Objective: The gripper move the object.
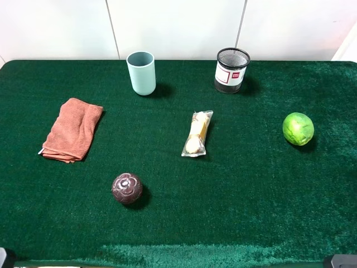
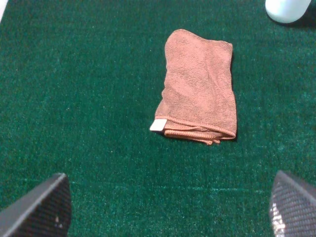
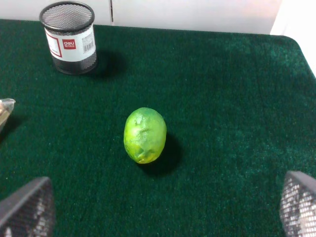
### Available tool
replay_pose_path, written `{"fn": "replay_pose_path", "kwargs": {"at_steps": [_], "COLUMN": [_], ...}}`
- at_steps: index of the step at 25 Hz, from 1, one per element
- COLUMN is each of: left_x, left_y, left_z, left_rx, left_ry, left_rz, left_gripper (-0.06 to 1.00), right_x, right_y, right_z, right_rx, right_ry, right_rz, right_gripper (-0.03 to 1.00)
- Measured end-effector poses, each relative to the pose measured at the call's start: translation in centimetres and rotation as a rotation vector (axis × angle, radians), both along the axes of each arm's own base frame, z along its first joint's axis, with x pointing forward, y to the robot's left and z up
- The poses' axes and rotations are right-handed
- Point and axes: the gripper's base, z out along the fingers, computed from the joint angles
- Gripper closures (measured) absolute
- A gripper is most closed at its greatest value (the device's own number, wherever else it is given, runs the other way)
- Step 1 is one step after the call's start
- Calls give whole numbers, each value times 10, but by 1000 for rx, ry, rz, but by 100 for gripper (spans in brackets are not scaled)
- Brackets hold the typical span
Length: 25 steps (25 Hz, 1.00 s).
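Cup (image 1: 141, 72) stands upright at the back of the desk (image 1: 251, 195), well ahead of the left tool (image 2: 170, 207) and to its right, beyond the towel (image 2: 200, 86). It is untouched. The left tool has its fingers wide apart with nothing between them. The right tool (image 3: 168, 210) is likewise apart and empty, with the lime (image 3: 144, 135) ahead of it and the pot (image 3: 69, 37) further off.

Assessment: the step in hand is the approach, and the left tool appears better placed for it. Recommended: hold the fingers apart, travel clear of the towel, come in level at mid-height so one finger passes each side of the wall, then close gently, since light plastic may tip or slip. Lift straight before any sideways travel. The pot is of similar height and must not be mistaken for the cup.

Limits of inspection: the left wrist view cuts the cup off at the frame edge, and the right wrist view does not show it. Only the finger ends show in either wrist view, and only a small part of each tool appears in the high view. Contents of the cup cannot be confirmed. No destination is marked.
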Motion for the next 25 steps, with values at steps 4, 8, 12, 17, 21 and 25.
{"fn": "replay_pose_path", "kwargs": {"at_steps": [4,8,12,17,21,25], "left_x": [0,0,0,0,0,-1], "left_y": [0,0,0,0,0,0], "left_z": [0,0,0,0,0,2], "left_rx": [0,0,0,0,0,0], "left_ry": [0,0,0,0,0,-8], "left_rz": [0,0,0,0,0,0], "left_gripper": [14,14,14,14,14,14], "right_x": [0,0,0,0,0,0], "right_y": [0,0,0,0,0,0], "right_z": [0,0,0,0,0,0], "right_rx": [0,0,0,0,0,0], "right_ry": [0,0,0,0,0,0], "right_rz": [0,0,0,0,0,0], "right_gripper": [27,27,27,27,27,27]}}
